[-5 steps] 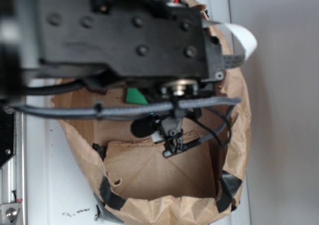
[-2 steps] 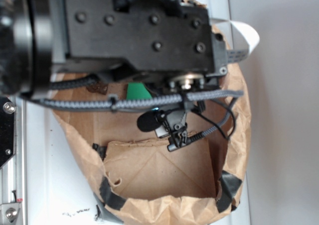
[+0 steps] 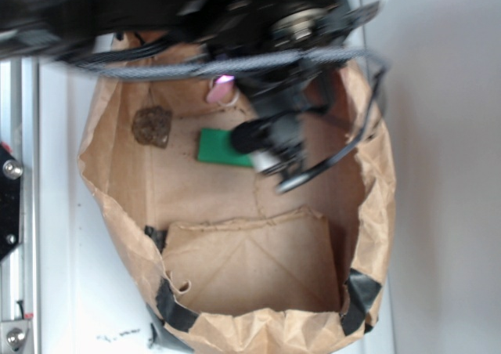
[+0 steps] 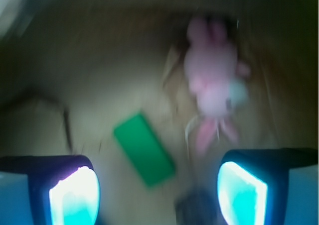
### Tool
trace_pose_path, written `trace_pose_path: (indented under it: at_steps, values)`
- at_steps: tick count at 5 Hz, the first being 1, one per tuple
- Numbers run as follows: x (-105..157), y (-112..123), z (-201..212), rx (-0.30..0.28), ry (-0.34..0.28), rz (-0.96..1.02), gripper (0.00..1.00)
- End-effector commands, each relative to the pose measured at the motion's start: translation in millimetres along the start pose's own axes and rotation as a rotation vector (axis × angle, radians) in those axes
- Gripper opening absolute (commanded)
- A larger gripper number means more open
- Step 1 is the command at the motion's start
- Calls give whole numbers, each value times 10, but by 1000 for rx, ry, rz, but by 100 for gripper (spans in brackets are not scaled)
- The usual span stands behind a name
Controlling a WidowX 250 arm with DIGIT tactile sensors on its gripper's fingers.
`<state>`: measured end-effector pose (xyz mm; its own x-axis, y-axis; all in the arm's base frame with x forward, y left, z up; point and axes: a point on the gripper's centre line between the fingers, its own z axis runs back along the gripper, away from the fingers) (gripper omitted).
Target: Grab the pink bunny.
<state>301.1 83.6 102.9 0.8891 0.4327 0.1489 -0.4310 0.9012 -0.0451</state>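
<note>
Toward the upper right of the wrist frame, the pink bunny [image 4: 213, 80] lies loose on the brown paper bag [image 3: 125, 205] floor, beside the green block [image 4: 144, 148]. Spread wide and empty, the gripper [image 4: 158, 187] sits short of it, so reaching, closing and lifting are all left to do.

One small soft pink plush bunny [image 4: 212, 73] lies ahead of the gripper's fingers [image 4: 75, 192]. One flat green rectangular block [image 4: 144, 148] sits ahead between the two fingers. One rough brown lump [image 3: 152, 125] and one brown paper bag [image 3: 117, 205] complete the count.
</note>
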Motion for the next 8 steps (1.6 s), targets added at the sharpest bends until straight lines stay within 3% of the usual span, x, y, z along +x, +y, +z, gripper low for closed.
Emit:
trace_pose_path:
  at_steps: [1, 2, 3, 4, 6, 8]
  values:
    - [74, 218, -169, 56, -98, 36, 100]
    - [-131, 147, -296, 79, -125, 37, 100]
    - [-392, 83, -219, 27, -137, 9, 100]
    - [-303, 18, -126, 12, -110, 30, 100]
    - [55, 110, -233, 52, -169, 108, 100]
    - [235, 134, -301, 76, -228, 137, 100]
